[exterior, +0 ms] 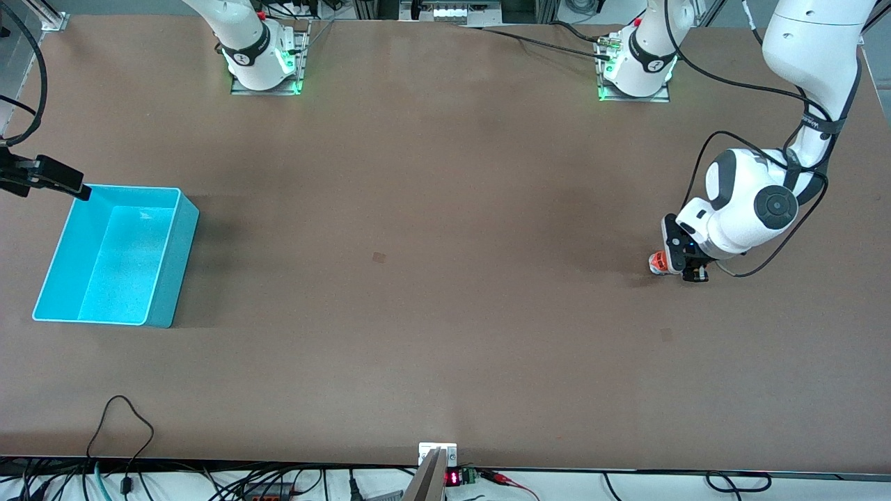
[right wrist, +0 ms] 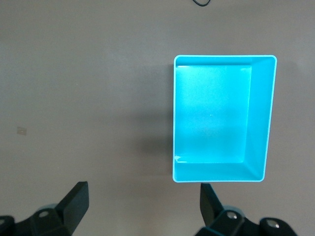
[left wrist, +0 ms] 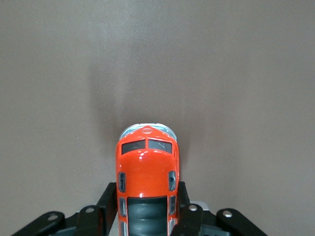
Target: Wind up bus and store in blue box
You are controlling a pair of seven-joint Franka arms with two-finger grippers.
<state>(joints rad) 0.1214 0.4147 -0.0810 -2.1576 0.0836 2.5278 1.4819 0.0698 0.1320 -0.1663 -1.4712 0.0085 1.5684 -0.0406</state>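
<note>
At the right arm's end of the worktop [exterior: 445,278], the blue box [exterior: 115,254] is seen standing upright with its opening upward. Nothing is seen inside it in the front view or in the right wrist view, where its floor and sloping walls [right wrist: 219,115] are shown from above. The right hand [exterior: 76,189] is held in the air over the corner of the box that is farthest from the front camera. It is spread wide: in the right wrist view its two dark fingers [right wrist: 76,199] are seen well apart, and nothing is held between them [right wrist: 142,201].

At the left arm's end of the worktop, well apart from the box, the bus [exterior: 658,263] is found. It lies about as near to the front camera as the middle of the box. The left hand [exterior: 679,268] is brought down low there and is closed on the bus. In the left wrist view the orange body [left wrist: 146,177] is gripped on both sides by the black fingers [left wrist: 109,201], and its pale front end with the dark windows points away from the hand [left wrist: 146,209]. Whether the wheels touch the worktop cannot be told.
</note>
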